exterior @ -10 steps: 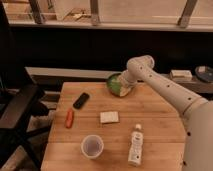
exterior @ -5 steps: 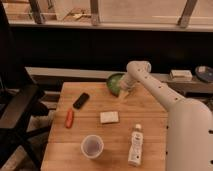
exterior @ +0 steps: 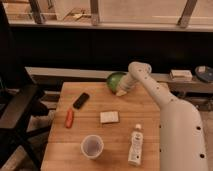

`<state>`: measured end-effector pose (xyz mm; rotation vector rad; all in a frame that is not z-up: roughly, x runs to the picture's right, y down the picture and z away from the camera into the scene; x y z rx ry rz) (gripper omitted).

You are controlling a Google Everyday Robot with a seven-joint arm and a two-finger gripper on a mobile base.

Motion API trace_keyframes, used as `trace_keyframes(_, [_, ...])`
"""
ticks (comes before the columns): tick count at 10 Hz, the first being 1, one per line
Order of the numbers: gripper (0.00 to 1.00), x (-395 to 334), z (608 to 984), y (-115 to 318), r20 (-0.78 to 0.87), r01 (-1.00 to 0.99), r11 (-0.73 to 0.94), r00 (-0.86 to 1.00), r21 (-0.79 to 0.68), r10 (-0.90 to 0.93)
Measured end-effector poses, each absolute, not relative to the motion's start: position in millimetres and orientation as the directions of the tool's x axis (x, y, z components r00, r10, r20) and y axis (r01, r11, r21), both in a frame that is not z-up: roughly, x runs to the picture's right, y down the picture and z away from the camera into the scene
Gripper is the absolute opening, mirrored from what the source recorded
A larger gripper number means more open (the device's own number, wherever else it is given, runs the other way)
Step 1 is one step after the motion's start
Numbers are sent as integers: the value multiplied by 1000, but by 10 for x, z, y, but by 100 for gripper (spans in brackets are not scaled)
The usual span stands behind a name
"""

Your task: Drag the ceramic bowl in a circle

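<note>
Likely a stiff, glossy, fairly heavy ceramic bowl (exterior: 115, 80) just above frame centre, at the far edge of the wooden table (exterior: 85, 120) — slick to pinch and chippable, so best hooked at the near rim. Round, seemingly mouth up, no long axis to speak of. Gripper (exterior: 121, 92) at its lower-right rim — impossible to tell whether spread or pinching.

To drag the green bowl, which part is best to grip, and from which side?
Probably the rim of the green bowl, at its front edge, from above: it looks too wide and shallow to span. The pincer is there.
</note>
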<state>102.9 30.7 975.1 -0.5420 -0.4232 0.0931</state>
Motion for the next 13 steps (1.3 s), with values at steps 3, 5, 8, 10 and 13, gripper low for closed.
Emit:
trace_keyframes(3, [0,1090,9582,455,369,49,831,909,-554,193])
trace_keyframes(5, [0,1302,9218,565,364,79,819,917,-568,164])
trace_keyframes(8, [0,1927,8736,790,275,58,797,952,-601,138])
trace_keyframes(10, [0,2200,8638,740,220,13,801,964,-598,149])
trace_keyframes(13, [0,2155,8809,436,207,-2,824,968,-567,144])
